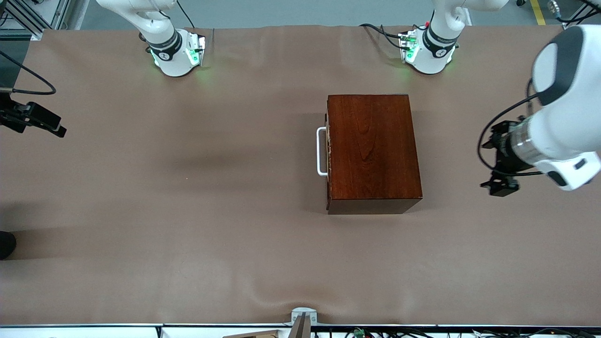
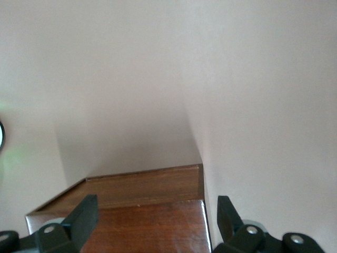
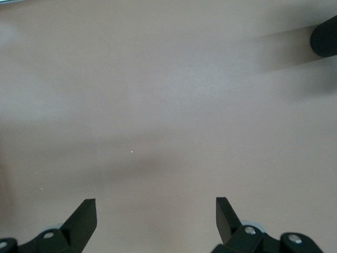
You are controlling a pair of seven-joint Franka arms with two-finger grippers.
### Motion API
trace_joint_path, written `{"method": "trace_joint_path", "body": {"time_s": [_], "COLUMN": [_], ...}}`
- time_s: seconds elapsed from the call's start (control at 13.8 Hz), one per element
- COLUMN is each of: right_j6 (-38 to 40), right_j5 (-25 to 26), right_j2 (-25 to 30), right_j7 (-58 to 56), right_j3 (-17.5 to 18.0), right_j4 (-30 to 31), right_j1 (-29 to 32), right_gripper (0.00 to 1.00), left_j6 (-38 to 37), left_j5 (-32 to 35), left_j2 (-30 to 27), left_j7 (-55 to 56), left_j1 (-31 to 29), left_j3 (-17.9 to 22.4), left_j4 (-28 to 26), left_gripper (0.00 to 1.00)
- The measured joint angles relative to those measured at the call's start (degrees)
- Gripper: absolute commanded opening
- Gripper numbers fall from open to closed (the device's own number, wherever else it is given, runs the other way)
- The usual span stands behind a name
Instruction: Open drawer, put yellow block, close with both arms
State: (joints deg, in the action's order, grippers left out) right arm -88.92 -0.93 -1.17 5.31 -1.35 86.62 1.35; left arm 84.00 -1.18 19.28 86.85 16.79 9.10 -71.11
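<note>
Centrally, a glossy dark reddish-brown wooden box point(image 1: 373, 152) is set on the brown cloth-covered table point(image 1: 188, 211), toward the left arm's end. Its drawer point(image 1: 329, 151) is seen fully pushed in, the front flush with the box edge. A white U-shaped bar handle point(image 1: 321, 151) projects from that front toward the right arm's end of the table. Wide bare cloth is left on every side of the box.

The left gripper point(image 2: 155, 219) is held with its black fingers point(image 2: 84, 216) spread wide and empty, over the cloth beside the box's back edge.

The right gripper point(image 3: 156, 219) is likewise spread wide and empty, over bare cloth at the right arm's end of the table.

No small yellow cube is visible in any view.
</note>
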Motion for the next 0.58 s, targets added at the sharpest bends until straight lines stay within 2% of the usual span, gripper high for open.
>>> {"method": "trace_joint_path", "body": {"time_s": [0.58], "right_j6": [-0.04], "right_j5": [0.00], "right_j2": [0.00], "right_j7": [0.00], "right_j3": [0.01], "right_j4": [-0.02], "right_j1": [0.00], "right_gripper": [1.00], "left_j6": [-0.05], "left_j5": [0.00], "left_j2": [-10.25], "left_j7": [-11.20], "left_j1": [-0.86], "left_j3": [-0.72], "left_j4": [-9.31], "left_gripper": [1.00]}}
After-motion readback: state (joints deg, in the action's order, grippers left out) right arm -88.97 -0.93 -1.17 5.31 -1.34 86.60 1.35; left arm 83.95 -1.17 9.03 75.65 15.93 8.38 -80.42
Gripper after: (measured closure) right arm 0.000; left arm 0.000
